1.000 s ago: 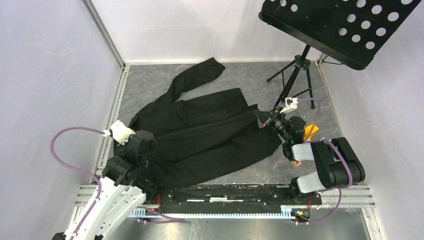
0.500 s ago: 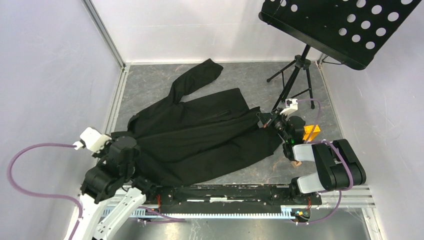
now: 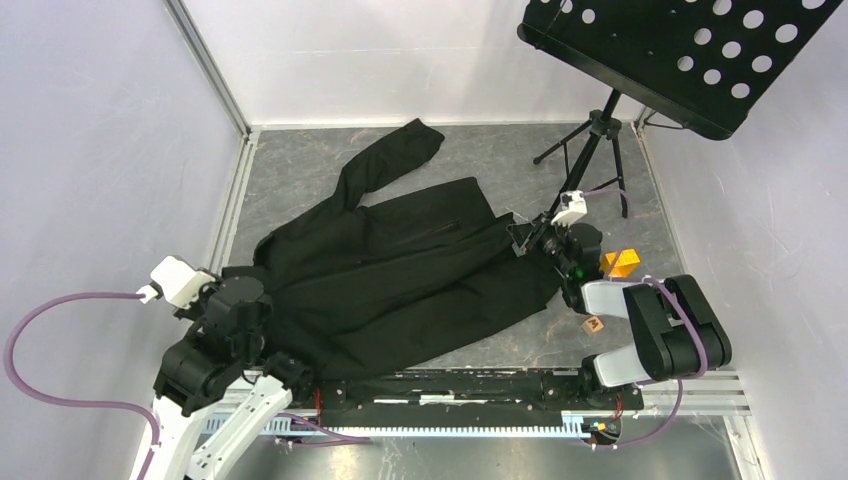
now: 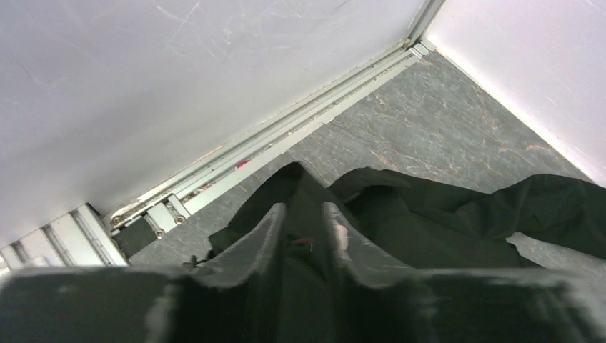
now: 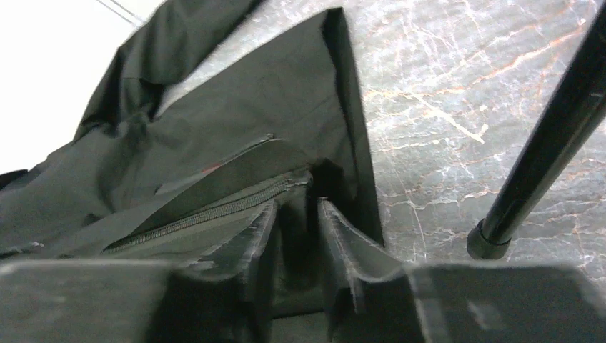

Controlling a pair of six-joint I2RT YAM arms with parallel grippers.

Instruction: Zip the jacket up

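jacket [image 3: 400,270] lies spread flat between the arms. left gripper [image 4: 306,229] is opening at the cloth at its left end, and right gripper [image 5: 296,214] is opening at the edge beside the zipper [image 5: 214,211]. It's soft, light and limp, so I expect bunching unless it's tensioned. I'd grip the zipper tape, not the loose panel.

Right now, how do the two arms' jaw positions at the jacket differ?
Place: the left arm's jaws are opening at the jacket's end near the side wall; the right arm's jaws are opening at the opposite end, beside the stand's leg.
What is between the jaws: the left has plain fabric; the right has fabric where the zipper ends.
Both sets of jaws are opening at the jacket.
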